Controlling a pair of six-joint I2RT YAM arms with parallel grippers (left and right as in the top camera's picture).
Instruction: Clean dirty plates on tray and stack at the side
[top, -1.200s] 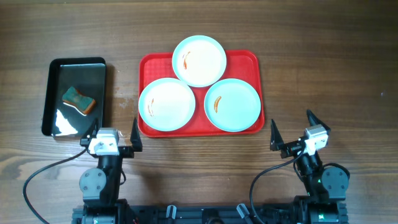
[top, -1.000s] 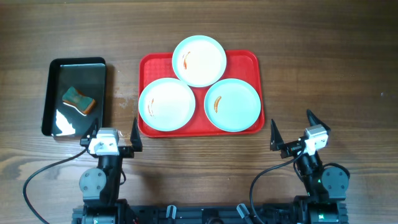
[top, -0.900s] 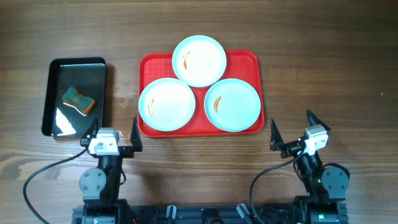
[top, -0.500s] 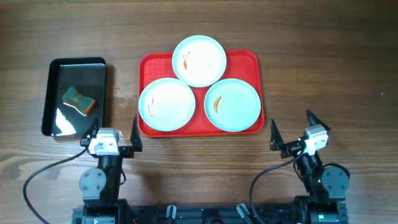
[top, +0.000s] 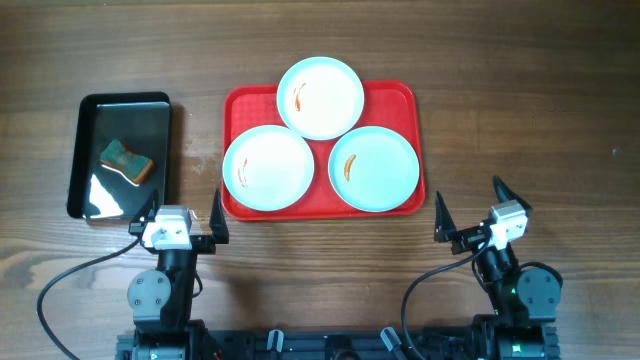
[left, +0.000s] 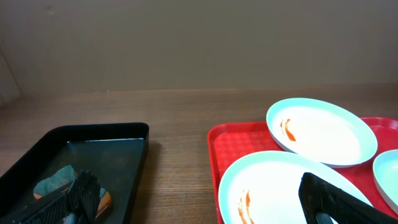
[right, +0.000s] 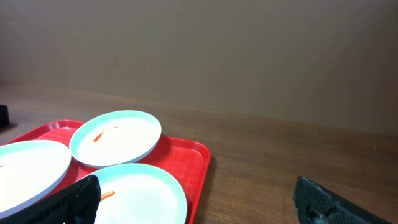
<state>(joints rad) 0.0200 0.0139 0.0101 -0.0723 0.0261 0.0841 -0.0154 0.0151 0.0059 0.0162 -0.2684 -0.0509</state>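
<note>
Near the middle of the table the red tray carries three smeared plates: back plate, left plate, right plate. At the near edge the left gripper and right gripper stand spread wide, holding nothing. A sponge lies in the black tray toward the left edge.

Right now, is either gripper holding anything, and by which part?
Nothing is held: the left gripper and right gripper are open and empty, short of the tray.
</note>
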